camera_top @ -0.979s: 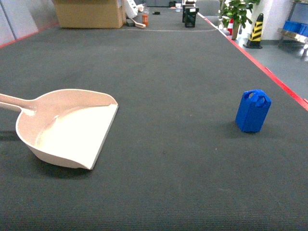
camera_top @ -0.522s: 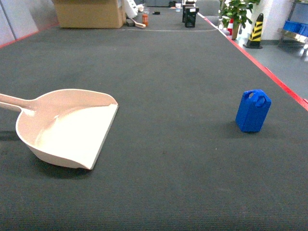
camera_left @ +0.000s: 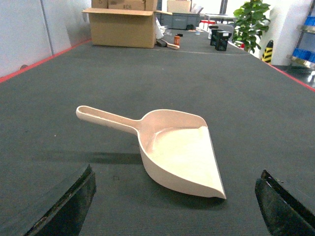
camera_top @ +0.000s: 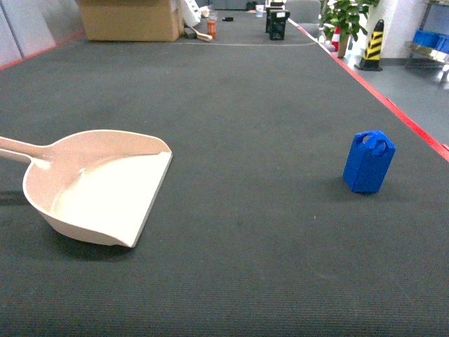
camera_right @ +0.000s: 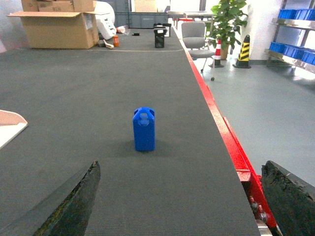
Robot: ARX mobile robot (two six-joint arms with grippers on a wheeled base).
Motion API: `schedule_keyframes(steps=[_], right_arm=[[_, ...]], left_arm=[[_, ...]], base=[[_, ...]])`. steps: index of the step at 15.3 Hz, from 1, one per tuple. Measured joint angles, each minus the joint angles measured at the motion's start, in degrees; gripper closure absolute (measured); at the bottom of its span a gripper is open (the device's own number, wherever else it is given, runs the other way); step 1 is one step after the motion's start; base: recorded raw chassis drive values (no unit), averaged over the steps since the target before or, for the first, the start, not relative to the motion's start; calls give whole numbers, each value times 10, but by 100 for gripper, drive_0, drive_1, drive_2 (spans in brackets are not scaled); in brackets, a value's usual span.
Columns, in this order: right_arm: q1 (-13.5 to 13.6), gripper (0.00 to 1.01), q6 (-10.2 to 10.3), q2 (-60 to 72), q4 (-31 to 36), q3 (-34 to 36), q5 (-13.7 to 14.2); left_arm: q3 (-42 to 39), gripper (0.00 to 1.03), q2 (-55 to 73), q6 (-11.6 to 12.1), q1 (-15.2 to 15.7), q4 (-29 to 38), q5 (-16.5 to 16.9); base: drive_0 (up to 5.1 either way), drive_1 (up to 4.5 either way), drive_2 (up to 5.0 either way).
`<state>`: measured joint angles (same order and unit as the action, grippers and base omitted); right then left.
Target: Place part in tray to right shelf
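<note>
Broadly, the dark ribbed mat [camera_top: 245, 140] lies open: the part [camera_top: 369, 161] stands upright near its right edge, just inside the red border strip [camera_top: 393, 109], and the tray [camera_top: 105, 186] lies well apart toward the left edge, flat lip facing the part, handle running off to the left. Bare mat stretches between them. At the far end sit a cardboard box [camera_top: 130, 19], whose printing is too small to read, and a black crate [camera_top: 278, 24]. Beyond the right edge stand a potted plant [camera_top: 344, 17], a striped bollard [camera_top: 372, 42] and the right shelf [camera_right: 295, 44] with blue crates. Both the left gripper [camera_left: 172, 206] and the right gripper [camera_right: 179, 206] have their fingers spread wide, holding nothing.
</note>
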<state>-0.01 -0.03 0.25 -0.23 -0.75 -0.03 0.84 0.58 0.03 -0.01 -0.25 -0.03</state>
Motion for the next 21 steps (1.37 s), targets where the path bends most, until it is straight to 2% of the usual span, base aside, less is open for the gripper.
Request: schedule_keyframes(steps=[21], right_arm=[[0, 3, 0, 0, 0, 0, 0]], left_arm=[[0, 5, 0, 0, 0, 0, 0]], base=[[0, 0, 0]])
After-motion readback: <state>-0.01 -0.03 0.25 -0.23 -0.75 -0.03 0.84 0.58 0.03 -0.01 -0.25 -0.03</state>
